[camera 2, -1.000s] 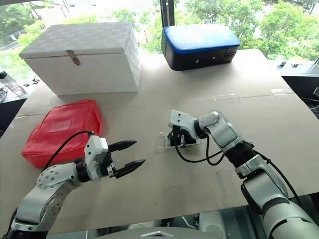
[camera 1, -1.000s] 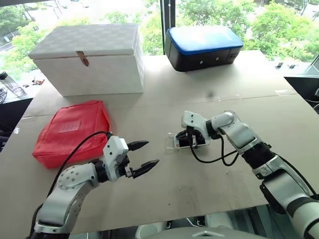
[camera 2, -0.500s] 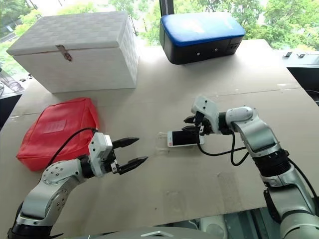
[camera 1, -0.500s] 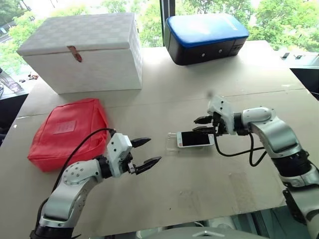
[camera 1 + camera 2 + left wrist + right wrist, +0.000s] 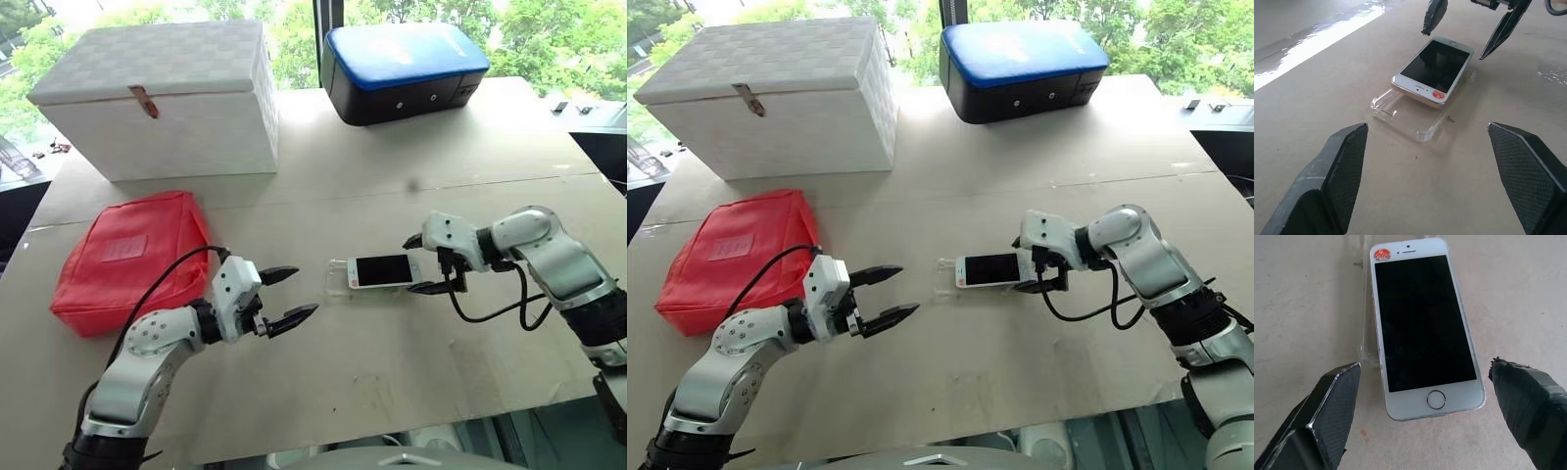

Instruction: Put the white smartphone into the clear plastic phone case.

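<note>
Right wrist view: right claw point(image 5: 1420, 416) wide, empty.

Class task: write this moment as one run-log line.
right gripper: open, off phone | white smartphone: lying partly on clear case, not seated | left gripper: open, empty

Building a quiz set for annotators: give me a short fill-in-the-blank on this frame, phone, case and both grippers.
1. The white smartphone lies screen ____ on the clear plastic phone case.
2. The right gripper is ____, holding nothing.
3. The left gripper is open and ____ from the case.
4. The pouch left of the phone is ____.

Missing words: up; open; apart; red
</note>
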Robot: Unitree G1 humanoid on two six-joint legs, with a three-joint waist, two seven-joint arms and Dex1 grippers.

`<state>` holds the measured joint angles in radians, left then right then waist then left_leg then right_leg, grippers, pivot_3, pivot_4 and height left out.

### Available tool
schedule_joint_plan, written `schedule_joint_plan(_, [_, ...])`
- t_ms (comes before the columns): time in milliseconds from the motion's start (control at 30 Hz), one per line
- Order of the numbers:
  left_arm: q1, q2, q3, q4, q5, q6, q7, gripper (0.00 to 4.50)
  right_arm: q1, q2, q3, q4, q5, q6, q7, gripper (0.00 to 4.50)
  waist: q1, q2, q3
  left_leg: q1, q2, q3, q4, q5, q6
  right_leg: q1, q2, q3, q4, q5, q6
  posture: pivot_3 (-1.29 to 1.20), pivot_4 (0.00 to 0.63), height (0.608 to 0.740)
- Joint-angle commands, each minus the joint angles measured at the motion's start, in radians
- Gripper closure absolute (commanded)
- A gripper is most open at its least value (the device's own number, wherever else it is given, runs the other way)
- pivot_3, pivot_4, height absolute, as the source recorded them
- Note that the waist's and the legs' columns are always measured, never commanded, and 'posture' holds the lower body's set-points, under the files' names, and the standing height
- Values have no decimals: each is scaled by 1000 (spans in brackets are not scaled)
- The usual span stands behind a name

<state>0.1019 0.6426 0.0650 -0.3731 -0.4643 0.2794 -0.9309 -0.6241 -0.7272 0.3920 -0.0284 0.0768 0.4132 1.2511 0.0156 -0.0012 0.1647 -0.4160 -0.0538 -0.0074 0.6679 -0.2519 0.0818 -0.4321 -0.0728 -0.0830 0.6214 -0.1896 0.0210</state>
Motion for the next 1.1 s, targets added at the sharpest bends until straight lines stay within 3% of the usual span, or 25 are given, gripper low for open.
schedule_joint_plan(33, [13,4,6,-46,-7,-1,6,494,-37,15,18,39,-39,-48,3,52,0,0,0,0,0,0,0,0,0,0,0,0,0,0,0,0,150,740])
schedule_joint_plan(367, [28,7,15,-55,-9,-2,15,494,-111,60,28,187,-61,-103,70,52,1,0,1,0,0,0,0,1,-2,0,0,0,0,0,0,0,150,740])
schedule_joint_plan(433, [35,7,18,-57,-10,-4,16,494,-116,63,24,182,-55,-101,87,574,0,0,1,0,0,0,0,1,-2,0,0,0,0,0,0,0,150,740])
schedule_joint_plan(467, [40,7,19,-59,-10,-5,17,494,-115,62,21,171,-48,-94,99,1349,0,0,1,0,0,0,0,1,-2,0,0,0,0,0,0,0,150,740])
schedule_joint_plan(533, [50,6,20,-66,-10,-7,21,494,-105,51,16,142,-42,-86,116,1442,1,0,1,0,0,0,0,1,-2,0,0,0,0,0,0,0,150,740])
schedule_joint_plan(867, [66,1,18,-66,-8,-13,22,494,-48,-28,-11,-78,-9,98,113,1457,2,0,1,0,0,0,1,1,-2,0,0,0,0,0,0,0,150,740])
schedule_joint_plan(1100, [42,0,4,-41,-6,-17,8,494,-53,-53,44,-107,-59,216,81,1459,1,0,1,0,0,0,1,1,-2,0,0,0,1,0,0,0,150,740])
